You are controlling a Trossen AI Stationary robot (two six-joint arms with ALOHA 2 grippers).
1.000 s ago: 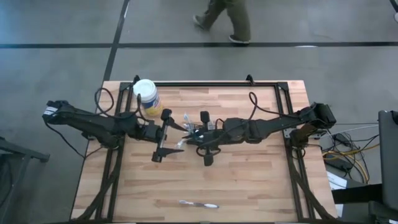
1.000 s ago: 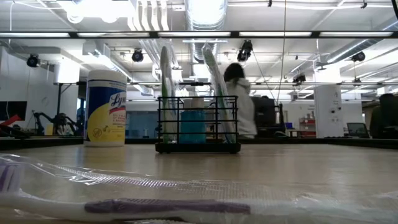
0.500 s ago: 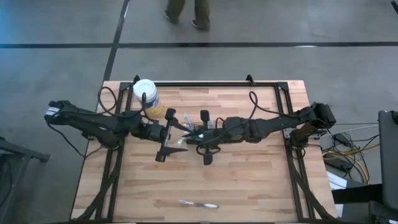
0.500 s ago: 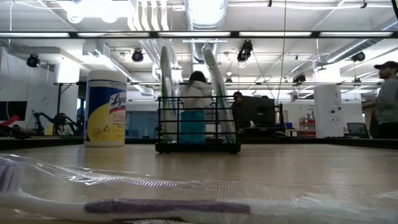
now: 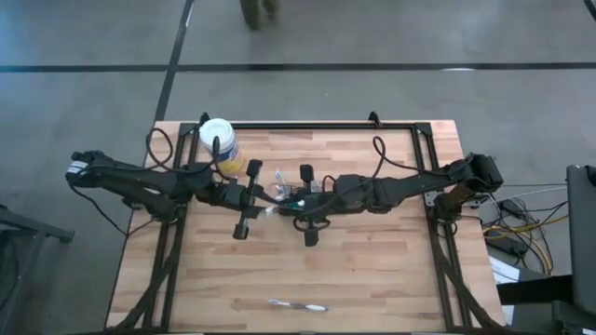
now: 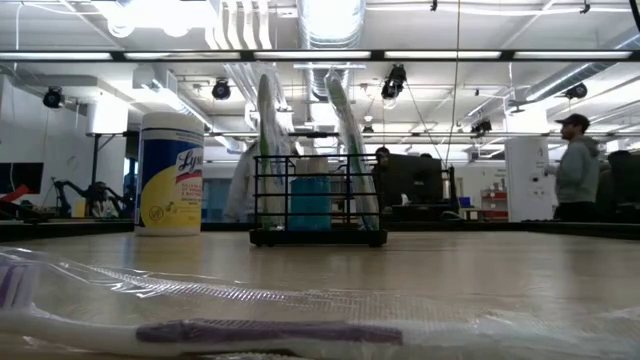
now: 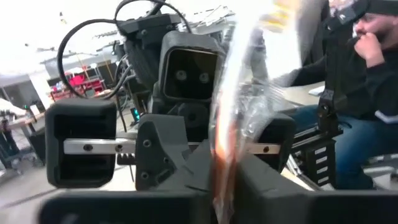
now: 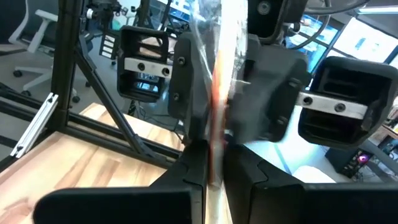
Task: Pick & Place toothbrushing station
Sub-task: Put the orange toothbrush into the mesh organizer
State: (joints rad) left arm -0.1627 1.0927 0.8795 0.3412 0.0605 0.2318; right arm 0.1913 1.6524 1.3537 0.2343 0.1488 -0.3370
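Observation:
A toothbrush in clear wrap (image 7: 239,93), with an orange streak inside, is held in the air between my two grippers, which face each other over the table's middle. My left gripper (image 5: 264,197) and my right gripper (image 5: 291,201) are both shut on it. The toothbrushing station (image 6: 318,205), a black wire caddy, stands on its base on the table. Two wrapped toothbrushes (image 6: 268,150) and a teal item stand upright in it. In the high view the arms cover it. Neither gripper shows in the low view. My left gripper pinches the wrapped toothbrush (image 7: 225,158) between its two fingers, reaching level from the table's left. The fingers lie across its length. The toothbrush is lifted clear of the table. My right gripper pinches the same wrapped toothbrush (image 8: 217,127) between its two fingers, level from the table's right, fingers across its length. The wrap sticks out past the fingers on both sides.
A white-capped round jar with a yellow label (image 5: 220,144) stands at the table's far left. Another wrapped toothbrush (image 5: 298,305) lies flat by the near edge. A black frame (image 5: 307,125) runs along the far edge. People move in the room behind.
My left gripper has shut on the wrapped toothbrush that my right gripper holds. My right gripper has kept still.

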